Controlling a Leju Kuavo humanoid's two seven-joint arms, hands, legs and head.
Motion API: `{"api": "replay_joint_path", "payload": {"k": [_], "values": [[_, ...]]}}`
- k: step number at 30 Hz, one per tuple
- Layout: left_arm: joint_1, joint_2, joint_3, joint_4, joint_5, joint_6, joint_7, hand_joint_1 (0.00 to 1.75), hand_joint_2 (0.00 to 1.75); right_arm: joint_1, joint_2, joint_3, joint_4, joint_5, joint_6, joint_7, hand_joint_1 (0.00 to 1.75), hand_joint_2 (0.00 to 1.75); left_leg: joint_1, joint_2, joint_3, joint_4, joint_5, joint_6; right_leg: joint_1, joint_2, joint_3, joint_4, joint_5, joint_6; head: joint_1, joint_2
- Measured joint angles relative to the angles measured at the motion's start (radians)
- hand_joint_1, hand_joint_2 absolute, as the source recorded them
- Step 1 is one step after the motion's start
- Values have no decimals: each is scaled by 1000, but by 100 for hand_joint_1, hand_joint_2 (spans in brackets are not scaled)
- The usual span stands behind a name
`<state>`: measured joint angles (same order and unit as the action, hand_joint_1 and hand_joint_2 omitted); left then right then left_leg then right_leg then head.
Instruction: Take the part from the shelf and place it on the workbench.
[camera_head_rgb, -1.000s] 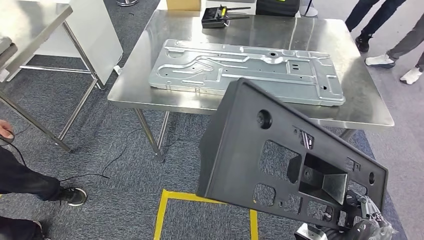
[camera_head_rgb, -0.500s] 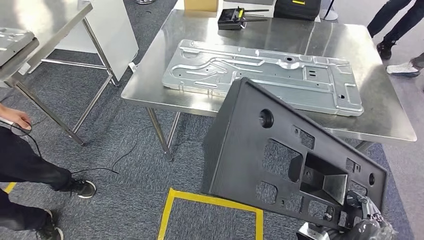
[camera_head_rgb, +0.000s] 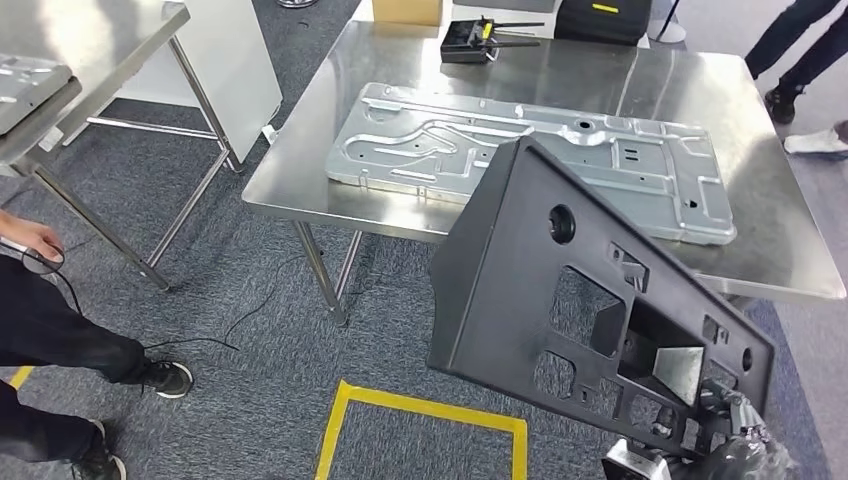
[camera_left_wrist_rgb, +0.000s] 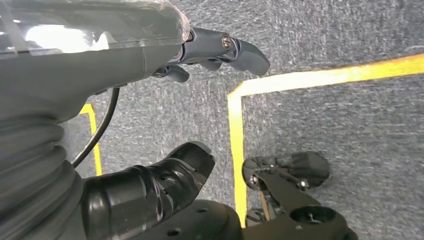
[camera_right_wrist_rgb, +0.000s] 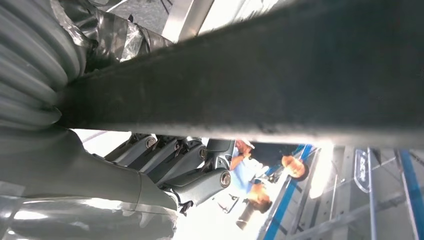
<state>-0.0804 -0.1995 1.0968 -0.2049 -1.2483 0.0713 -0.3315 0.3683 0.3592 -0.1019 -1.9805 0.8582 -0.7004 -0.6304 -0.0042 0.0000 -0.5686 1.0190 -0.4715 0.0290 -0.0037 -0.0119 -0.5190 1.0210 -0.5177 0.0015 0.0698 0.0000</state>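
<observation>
A large black plastic part (camera_head_rgb: 560, 290) with several cut-outs is tilted in the air in front of the steel workbench (camera_head_rgb: 300, 170). Its upper corner overlaps the bench's near edge in the head view. My right hand (camera_head_rgb: 735, 450) grips the part's lower right end. In the right wrist view the part's dark edge (camera_right_wrist_rgb: 280, 75) runs across the hand, with the fingers (camera_right_wrist_rgb: 190, 170) curled beneath it. My left hand (camera_left_wrist_rgb: 100, 65) hangs over the carpet with thumb (camera_left_wrist_rgb: 150, 185) and fingers (camera_left_wrist_rgb: 225, 47) apart, holding nothing.
A stamped silver metal plate (camera_head_rgb: 520, 150) covers the middle of the workbench; a black device with antennas (camera_head_rgb: 470, 40) and a box (camera_head_rgb: 405, 10) sit at its far edge. A second steel table (camera_head_rgb: 90, 40) and a person (camera_head_rgb: 50, 330) are left. Yellow floor tape (camera_head_rgb: 420, 405) lies below.
The view first shifted, bringing the workbench closer. Since then the black part has turned slightly, still in my right hand.
</observation>
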Motion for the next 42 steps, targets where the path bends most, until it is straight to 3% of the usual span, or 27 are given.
{"api": "replay_joint_path", "payload": {"k": [3, 6, 7, 8, 9, 11, 12, 13, 15, 17, 18, 20, 22, 23, 24, 27, 29, 33, 35, 37, 38, 39, 40, 42], "values": [[4, -1, 0, 0, -1, -1, 2, 0, 175, -2, 0, 0, -1, 3, 0, 5, 175, 175, 7, -4, 25, -17, -2, 14, -3, 2, -13, 48, -20, 13, 1, 0], [2, -2, 0, 0, -1, -1, 2, 0, 175, -3, 0, 0, 0, 6, 0, 8, 175, 175, 8, -5, 42, -21, -11, 24, -8, 7, -114, 214, -90, 27, 2, 0], [2, -2, 0, 0, -1, -2, 2, 0, 175, -3, 0, -1, 0, 8, 0, 10, 175, 175, 7, -6, 46, -20, -16, 24, -10, 8, -148, 257, -98, 30, 2, 0], [3, -2, 0, 0, -1, -2, 3, 0, 175, -3, 0, -1, 0, 10, 0, 12, 175, 175, 8, -7, 54, -20, -22, 22, -11, 8, -167, 269, -87, 31, 2, 0], [4, -2, 0, 0, -1, -2, 3, 0, 175, -3, -1, -1, 1, 11, 0, 14, 175, 175, 8, -8, 63, -20, -30, 20, -13, 8, -166, 242, -54, 32, 2, 0], [5, -3, 0, 0, -1, -2, 3, 0, 175, -4, -1, -3, 1, 14, 0, 17, 175, 175, 10, -10, 86, -20, -47, 12, -15, 8, -127, 120, 34, 30, 2, 0], [4, -4, 0, 0, -1, -3, 3, 0, 175, -5, -1, -4, 1, 15, 0, 18, 175, 175, 10, -12, 93, -19, -54, 7, -13, 8, -111, 66, 54, 27, 3, 0], [3, -5, 0, 0, -1, -3, 3, 0, 175, -5, -1, -6, 1, 15, 0, 19, 175, 175, 10, -12, 95, -19, -61, 0, -9, 9, -101, 35, 63, 21, 4, 0], [1, -5, 0, 0, -1, -3, 3, 0, 175, -6, -1, -9, 0, 16, 0, 23, 175, 175, 9, -11, 99, -15, -66, -14, -3, 10, -100, 23, 53, 5, 5, 0], [1, -5, 0, 0, -1, -3, 3, 0, 175, -7, 0, -10, -1, 15, 0, 26, 175, 175, 10, -9, 94, 9, -66, -24, -6, 11, -86, 17, 56, -11, 6, 0], [0, -5, 0, 0, -1, -3, 3, 0, 175, -8, 0, -11, -2, 15, 0, 27, 175, 175, 11, -8, 77, 42, -70, -27, -8, 10, -76, 12, 53, -18, 4, 0], [-1, -5, 0, 0, -2, -3, 2, 0, 175, -11, 0, -12, -3, 13, 0, 28, 175, 175, 13, -7, 11, 156, -104, -35, -9, 8, -58, 6, 43, -28, 2, 0], [1, -5, 0, 0, -2, -3, 2, 0, 175, -13, 0, -15, -3, 9, 0, 29, 175, 175, 15, -6, -67, 262, -151, -40, -7, 8, -43, 5, 28, -32, 1, 0], [2, -5, 0, 0, -2, -3, 3, 0, 175, -13, 0, -18, -3, 6, 0, 29, 175, 175, 15, -6, -91, 278, -154, -40, -6, 9, -33, 5, 20, -32, 1, 0], [3, -5, 0, 0, -2, -3, 3, 0, 175, -13, 0, -21, -3, 3, 0, 29, 175, 175, 15, -6, -98, 261, -134, -38, -5, 11, -21, 5, 12, -32, 1, 0], [4, -4, 0, 0, -5, -3, 3, 0, 175, -15, 0, -34, -4, -5, 0, 32, 175, 175, 8, -4, -59, 92, -8, -19, -2, 12, 13, 4, -14, -27, 2, 0], [3, -3, -1, 0, -7, -3, 3, 0, 175, -18, 0, -46, -6, -11, 0, 31, 175, 175, -1, -3, -39, 26, 11, -6, -1, 12, 23, 1, -28, -16, 1, 0], [7, -5, -2, 0, -11, -3, 3, 0, 175, -21, 0, -68, -16, -17, -1, 30, 175, 175, 6, -6, 3, -6, 10, 8, 3, 12, 37, 38, -37, 5, 0, 0], [4, -6, -2, 0, -12, -3, 3, 0, 175, -24, 0, -76, -19, -18, -1, 29, 175, 175, 10, -6, 26, -16, 3, 15, -1, 13, -13, 129, -79, 15, 2, 0], [0, -6, -2, 0, -13, -3, 3, 0, 175, -27, -1, -82, -20, -19, -1, 29, 175, 175, 11, -7, 36, -17, -9, 18, -5, 13, -100, 246, -126, 25, 2, 0], [0, -6, -2, 0, -13, -3, 3, 0, 175, -26, -1, -86, -20, -21, -1, 29, 175, 175, 11, -8, 44, -17, -17, 17, -8, 13, -133, 278, -132, 29, 2, 0], [2, -6, -2, 0, -14, -3, 3, 0, 175, -26, -1, -91, -20, -25, -1, 29, 175, 175, 12, -8, 54, -17, -25, 14, -10, 12, -150, 276, -116, 32, 2, 0], [4, -7, -2, 0, -15, -3, 3, 0, 175, -26, -1, -96, -20, -30, 0, 28, 175, 175, 13, -9, 68, -16, -36, 11, -13, 12, -149, 240, -79, 33, 2, 0], [6, -9, -2, 0, -16, -3, 4, 0, 175, -26, -1, -107, -20, -39, 0, 26, 175, 175, 15, -11, 95, -15, -59, 1, -15, 12, -126, 119, 20, 33, 2, 0]]}}
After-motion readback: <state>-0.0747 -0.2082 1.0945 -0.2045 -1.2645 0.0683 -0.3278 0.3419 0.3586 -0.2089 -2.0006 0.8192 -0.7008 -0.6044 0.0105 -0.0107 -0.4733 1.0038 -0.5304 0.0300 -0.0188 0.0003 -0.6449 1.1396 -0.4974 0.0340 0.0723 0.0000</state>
